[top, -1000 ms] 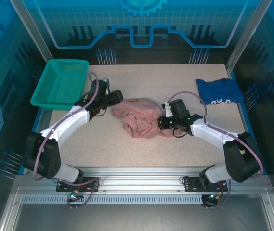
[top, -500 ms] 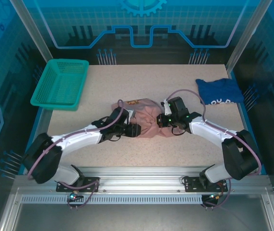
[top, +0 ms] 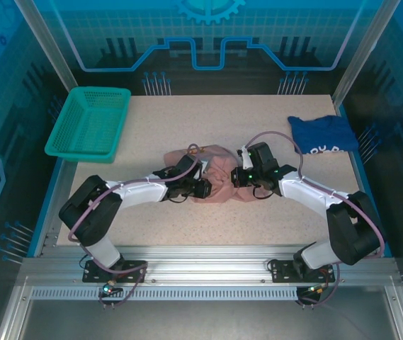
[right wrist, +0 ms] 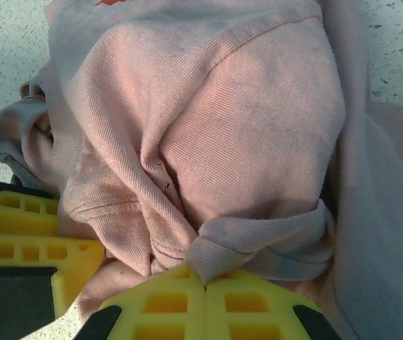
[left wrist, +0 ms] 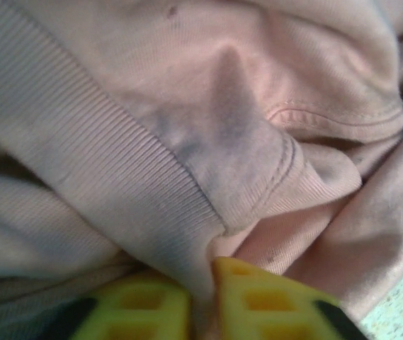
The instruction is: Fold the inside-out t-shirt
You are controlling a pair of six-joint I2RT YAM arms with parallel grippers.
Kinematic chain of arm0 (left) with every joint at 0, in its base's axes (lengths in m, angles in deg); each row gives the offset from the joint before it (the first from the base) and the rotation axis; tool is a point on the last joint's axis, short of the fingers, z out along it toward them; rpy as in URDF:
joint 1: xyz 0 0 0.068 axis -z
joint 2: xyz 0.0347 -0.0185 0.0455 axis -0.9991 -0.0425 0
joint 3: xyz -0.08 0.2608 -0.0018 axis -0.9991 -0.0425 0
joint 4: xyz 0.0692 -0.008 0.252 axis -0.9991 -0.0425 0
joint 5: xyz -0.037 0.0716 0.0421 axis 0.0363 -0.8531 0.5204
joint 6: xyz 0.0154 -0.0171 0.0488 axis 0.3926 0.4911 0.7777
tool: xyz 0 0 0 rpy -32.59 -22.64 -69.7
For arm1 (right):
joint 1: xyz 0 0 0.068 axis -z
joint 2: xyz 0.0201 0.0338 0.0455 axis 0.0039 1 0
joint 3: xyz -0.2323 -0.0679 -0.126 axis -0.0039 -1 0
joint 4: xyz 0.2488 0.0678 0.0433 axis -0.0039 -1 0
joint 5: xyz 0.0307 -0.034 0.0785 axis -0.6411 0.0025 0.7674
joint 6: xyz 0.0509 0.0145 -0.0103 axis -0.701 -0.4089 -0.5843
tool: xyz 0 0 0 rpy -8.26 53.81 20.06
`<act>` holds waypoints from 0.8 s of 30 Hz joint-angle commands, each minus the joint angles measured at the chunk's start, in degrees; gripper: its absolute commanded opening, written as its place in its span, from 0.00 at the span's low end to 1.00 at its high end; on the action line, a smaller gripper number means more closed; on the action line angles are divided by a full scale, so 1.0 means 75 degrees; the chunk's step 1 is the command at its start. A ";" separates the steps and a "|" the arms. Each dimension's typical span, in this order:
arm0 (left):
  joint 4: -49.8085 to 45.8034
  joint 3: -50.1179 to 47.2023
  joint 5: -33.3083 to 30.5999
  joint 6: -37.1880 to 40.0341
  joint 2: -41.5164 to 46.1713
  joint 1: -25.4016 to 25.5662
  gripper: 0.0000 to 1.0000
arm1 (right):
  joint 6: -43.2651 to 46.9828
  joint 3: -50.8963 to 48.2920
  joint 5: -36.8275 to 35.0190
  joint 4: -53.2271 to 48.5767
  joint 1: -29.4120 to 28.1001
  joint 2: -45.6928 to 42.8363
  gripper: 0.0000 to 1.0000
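Note:
The inside-out t-shirt (top: 219, 170), dusty pink, lies crumpled in a heap at the middle of the table. My left gripper (top: 201, 190) sits at the heap's near-left edge. In the left wrist view its yellow fingers (left wrist: 258, 301) are shut on a ribbed band of the t-shirt (left wrist: 208, 106), with cloth pinched between them. My right gripper (top: 238, 177) is at the heap's right side. In the right wrist view it (right wrist: 205, 283) is shut on a ribbed fold of the t-shirt (right wrist: 215, 127). The left gripper's yellow fingers (right wrist: 24, 237) show at the lower left there.
A green basket (top: 88, 124) stands at the table's far left. A dark blue shirt (top: 321, 133) with white print lies at the far right. Bare speckled tabletop (top: 208, 227) lies in front of the heap.
My left arm swung from the heap's far-left side round to its near-left edge, and its jaws closed on the cloth. The right gripper kept its grip and barely moved.

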 commanded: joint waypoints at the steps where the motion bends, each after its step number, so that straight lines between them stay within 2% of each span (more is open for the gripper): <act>1: 0.0072 0.0108 0.0084 0.0146 0.0652 -0.0023 0.01 | 0.0345 0.0304 -0.0048 -0.0357 0.0140 -0.0428 0.00; 5: -0.0213 -0.0015 0.0544 -0.0012 0.2452 -0.0388 0.00 | 0.1402 0.0944 -0.0477 -0.1350 0.0142 -0.1222 0.00; 9: -0.0230 0.0138 0.1227 -0.0472 0.4075 -0.0974 0.00 | 0.2370 0.1613 -0.0355 -0.2151 0.0001 -0.1900 0.00; 13: -0.0412 0.0381 0.1659 -0.0644 0.4639 -0.1586 0.00 | 0.2527 0.1976 -0.0219 -0.2166 -0.0342 -0.2195 0.00; 17: -0.0844 0.0332 0.1722 -0.0558 0.4795 -0.2179 0.00 | 0.1843 0.2015 0.0088 -0.1695 -0.0831 -0.1724 0.00; 20: -0.1218 0.0158 0.1526 -0.0553 0.4978 -0.2685 0.00 | 0.1540 0.1965 0.0101 -0.2087 -0.1432 -0.0985 0.12; 22: -0.1397 -0.0021 0.1438 -0.0551 0.5020 -0.2962 0.00 | 0.1723 0.1724 -0.0293 -0.2402 -0.1769 -0.0791 0.21; 24: -0.1406 -0.0215 0.1530 -0.0508 0.4986 -0.3101 0.00 | 0.1747 0.1407 -0.0703 -0.2444 -0.1760 -0.0913 0.31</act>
